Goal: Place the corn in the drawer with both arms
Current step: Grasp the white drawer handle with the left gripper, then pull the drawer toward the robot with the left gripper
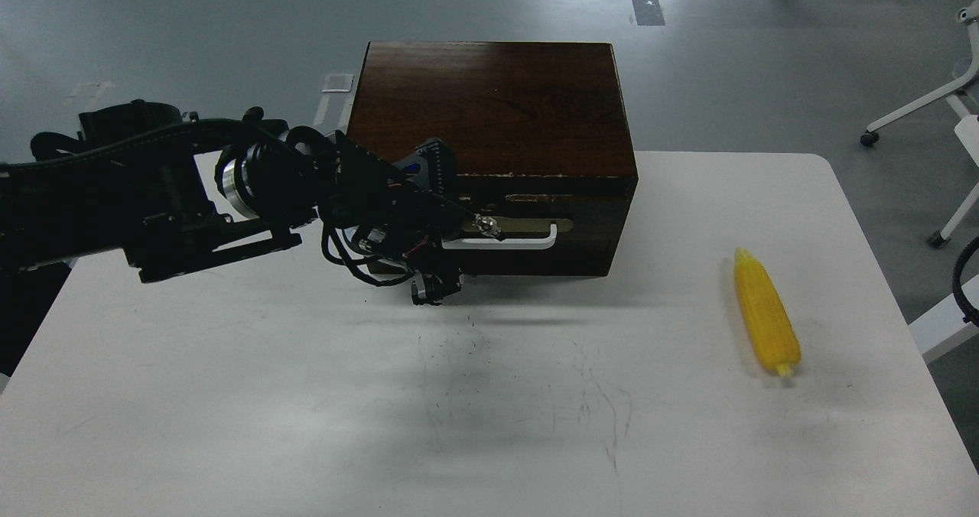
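Note:
The yellow corn lies on the white table at the right, pointed end away from me. The dark brown cabinet stands at the table's back middle. Its drawer is pulled out a little, and a thin pale strip shows above its front. My left gripper is at the left end of the white bar handle and seems closed on it; its dark fingers hide that end. My right gripper is out of view.
A black cable loop shows at the right edge. White chair legs on castors stand on the grey floor beyond the table's right side. The table top has faint scuff marks in front of the cabinet.

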Tool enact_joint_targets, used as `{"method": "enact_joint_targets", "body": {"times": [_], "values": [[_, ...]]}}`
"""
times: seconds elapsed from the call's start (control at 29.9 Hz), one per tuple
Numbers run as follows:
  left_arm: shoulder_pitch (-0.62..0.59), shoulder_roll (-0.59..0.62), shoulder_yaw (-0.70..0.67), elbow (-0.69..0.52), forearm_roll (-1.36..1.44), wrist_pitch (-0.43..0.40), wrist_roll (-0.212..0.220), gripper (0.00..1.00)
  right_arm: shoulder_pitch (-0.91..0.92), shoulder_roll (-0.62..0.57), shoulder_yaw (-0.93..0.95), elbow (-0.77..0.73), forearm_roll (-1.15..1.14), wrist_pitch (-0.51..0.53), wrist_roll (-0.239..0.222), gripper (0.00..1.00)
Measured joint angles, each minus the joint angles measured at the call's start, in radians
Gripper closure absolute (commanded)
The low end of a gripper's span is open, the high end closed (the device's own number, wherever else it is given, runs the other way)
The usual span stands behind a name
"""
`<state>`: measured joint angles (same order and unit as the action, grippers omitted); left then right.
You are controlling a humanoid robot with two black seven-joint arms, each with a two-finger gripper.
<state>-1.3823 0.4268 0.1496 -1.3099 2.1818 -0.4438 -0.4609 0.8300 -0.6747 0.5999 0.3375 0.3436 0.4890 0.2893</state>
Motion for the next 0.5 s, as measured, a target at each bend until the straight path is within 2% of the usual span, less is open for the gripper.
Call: {"method": "enact_joint_targets", "body": {"times": [0.5], "values": [[-0.012, 0.001, -0.001, -0.089, 0.000, -0.013, -0.008, 0.54, 0.000, 0.001, -0.002, 0.001, 0.000, 0.000, -0.001, 0.00]]}}
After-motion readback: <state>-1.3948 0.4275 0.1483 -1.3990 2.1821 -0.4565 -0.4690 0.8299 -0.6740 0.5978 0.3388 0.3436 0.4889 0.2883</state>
